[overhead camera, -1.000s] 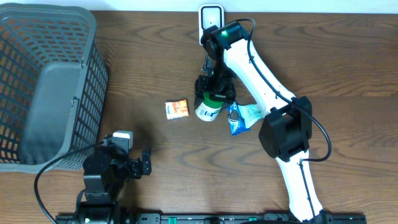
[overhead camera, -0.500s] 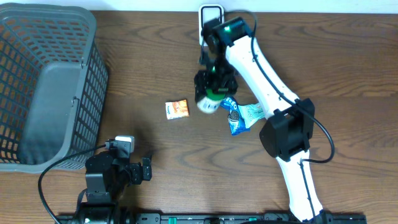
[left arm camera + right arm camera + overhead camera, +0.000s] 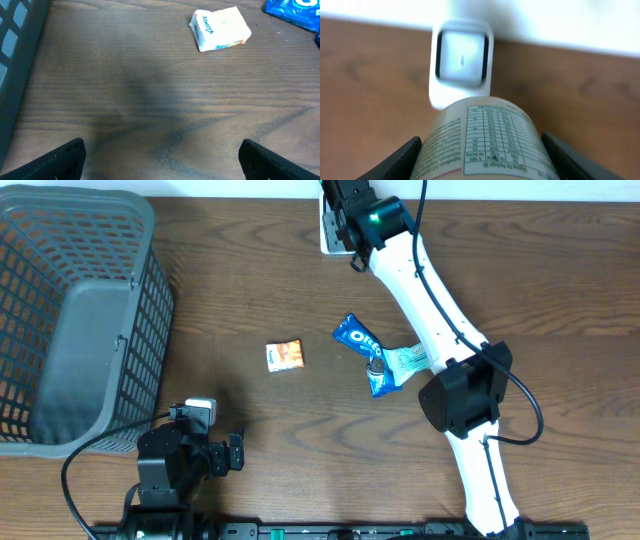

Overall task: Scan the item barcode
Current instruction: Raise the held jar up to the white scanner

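- The bottle [image 3: 485, 145] fills the lower middle of the right wrist view, its nutrition table facing the camera. It is clamped in the right gripper [image 3: 487, 162], with the scanner [image 3: 462, 62] just beyond at 12 o'clock.
- Overhead, the arm [image 3: 420, 290] hides the bottle, and only part of the scanner shows.
- The left wrist view shows the left gripper [image 3: 160, 165] spread wide and empty, with the tissues [image 3: 220, 29] ahead at 1 o'clock.
- A second ago the bottle was at the centre. It has since gone up to 12 o'clock, uncovering the Oreos [image 3: 358, 340].

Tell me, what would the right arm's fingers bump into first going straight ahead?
Probably the white scanner straight ahead. The bottle they hold would likely touch it before the right fingers do; depth is hard to judge.
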Robot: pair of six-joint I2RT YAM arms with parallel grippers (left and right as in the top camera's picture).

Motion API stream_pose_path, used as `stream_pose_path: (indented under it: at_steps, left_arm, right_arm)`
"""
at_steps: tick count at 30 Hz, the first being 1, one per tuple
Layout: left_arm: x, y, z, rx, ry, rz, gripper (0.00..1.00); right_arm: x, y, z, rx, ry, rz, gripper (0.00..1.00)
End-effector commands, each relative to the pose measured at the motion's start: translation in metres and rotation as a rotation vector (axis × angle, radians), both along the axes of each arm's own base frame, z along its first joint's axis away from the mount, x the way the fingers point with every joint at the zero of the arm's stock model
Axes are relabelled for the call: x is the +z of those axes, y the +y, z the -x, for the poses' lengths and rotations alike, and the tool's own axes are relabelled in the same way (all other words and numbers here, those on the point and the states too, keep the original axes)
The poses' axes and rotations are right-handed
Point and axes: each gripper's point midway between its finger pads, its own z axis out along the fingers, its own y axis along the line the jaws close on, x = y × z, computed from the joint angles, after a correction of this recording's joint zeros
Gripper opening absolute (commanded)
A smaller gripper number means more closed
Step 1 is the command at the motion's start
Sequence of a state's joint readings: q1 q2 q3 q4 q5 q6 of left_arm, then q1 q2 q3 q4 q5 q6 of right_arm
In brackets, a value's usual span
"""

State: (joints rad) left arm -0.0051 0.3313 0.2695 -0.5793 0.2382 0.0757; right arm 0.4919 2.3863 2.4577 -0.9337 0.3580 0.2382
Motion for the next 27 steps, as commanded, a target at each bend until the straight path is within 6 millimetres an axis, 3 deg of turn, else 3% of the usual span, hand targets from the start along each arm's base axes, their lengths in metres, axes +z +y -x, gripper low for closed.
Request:
stream_pose_path:
  at_steps: [1,4,8,14,19,27]
  left_arm:
    - [-0.002,-0.002,0.001,-0.009,0.005,0.009,0.98]
    - [-0.002,-0.002,0.001,-0.009,0.005,0.009,0.98]
    - [-0.002,-0.002,0.001,-0.009,0.005,0.009,0.98]
    - [-0.002,-0.002,0.001,-0.009,0.005,0.009,0.98]
    - [-0.002,-0.002,0.001,-0.009,0.005,0.009,0.98]
    - [-0.002,-0.002,0.001,-0.009,0.005,0.009,0.98]
  right_arm:
    - [0.020,-0.009,-0.020,-0.029,-0.135,0.042,0.54]
    - [0.019,-0.002,-0.037,0.028,-0.212,0.081,0.55]
    - [0.015,-0.008,-0.055,0.005,-0.332,0.164,0.58]
    - [0.004,-0.017,-0.069,-0.011,-0.433,0.200,0.63]
    - [0.001,-0.012,-0.077,-0.012,-0.520,0.158,0.61]
    - [-0.048,-0.009,-0.082,0.059,-0.461,0.306,0.60]
